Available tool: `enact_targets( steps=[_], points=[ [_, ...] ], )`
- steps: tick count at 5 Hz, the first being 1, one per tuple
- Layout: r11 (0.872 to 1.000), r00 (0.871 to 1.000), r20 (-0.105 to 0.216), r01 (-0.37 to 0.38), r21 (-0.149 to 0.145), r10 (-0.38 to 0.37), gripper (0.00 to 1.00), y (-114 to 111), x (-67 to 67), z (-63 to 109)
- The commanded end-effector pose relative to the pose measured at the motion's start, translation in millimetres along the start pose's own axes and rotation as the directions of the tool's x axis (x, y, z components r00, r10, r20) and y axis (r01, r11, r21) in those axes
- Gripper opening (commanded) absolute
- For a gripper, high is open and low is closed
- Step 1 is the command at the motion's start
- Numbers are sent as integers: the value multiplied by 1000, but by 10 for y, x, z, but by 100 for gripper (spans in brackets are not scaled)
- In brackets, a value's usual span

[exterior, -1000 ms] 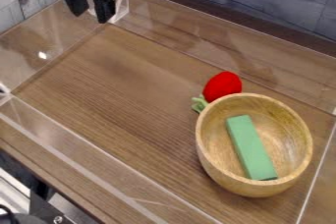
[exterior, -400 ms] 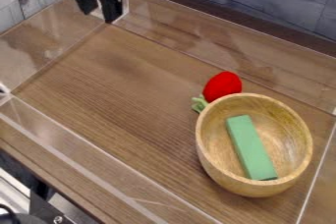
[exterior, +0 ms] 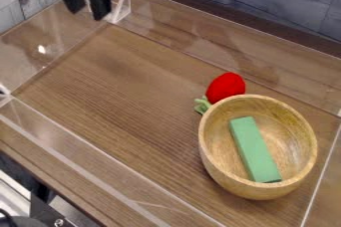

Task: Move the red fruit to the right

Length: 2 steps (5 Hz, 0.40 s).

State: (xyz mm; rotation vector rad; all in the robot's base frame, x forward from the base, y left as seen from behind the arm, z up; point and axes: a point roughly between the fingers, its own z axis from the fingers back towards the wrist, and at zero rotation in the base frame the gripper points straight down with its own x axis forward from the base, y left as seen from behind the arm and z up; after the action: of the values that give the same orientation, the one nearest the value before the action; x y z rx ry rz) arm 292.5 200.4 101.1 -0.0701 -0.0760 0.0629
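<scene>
The red fruit (exterior: 224,86) is a small strawberry-like toy with green leaves at its lower left. It lies on the wooden table, touching the far-left rim of the wooden bowl (exterior: 213,153). My gripper (exterior: 82,5) hangs at the top left corner of the view, far from the fruit. Its dark fingers (exterior: 98,3) point down and stand open with nothing between them.
A green rectangular block (exterior: 252,148) lies inside the bowl. Clear plastic walls (exterior: 147,17) fence the table at the back, left and front. A grey plank wall runs behind.
The gripper drifted slightly right and then back left along the far edge, staying open. The fruit, bowl and block have not moved.
</scene>
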Motion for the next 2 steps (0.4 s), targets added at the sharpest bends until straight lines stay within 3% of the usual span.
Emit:
enact_targets(
  steps=[1, 2],
  points=[
    [999, 997, 63, -34, 25, 33, 100, 4, 31, 279],
    [998, 996, 66, -65, 20, 63, 100, -9, -22, 361]
  ],
)
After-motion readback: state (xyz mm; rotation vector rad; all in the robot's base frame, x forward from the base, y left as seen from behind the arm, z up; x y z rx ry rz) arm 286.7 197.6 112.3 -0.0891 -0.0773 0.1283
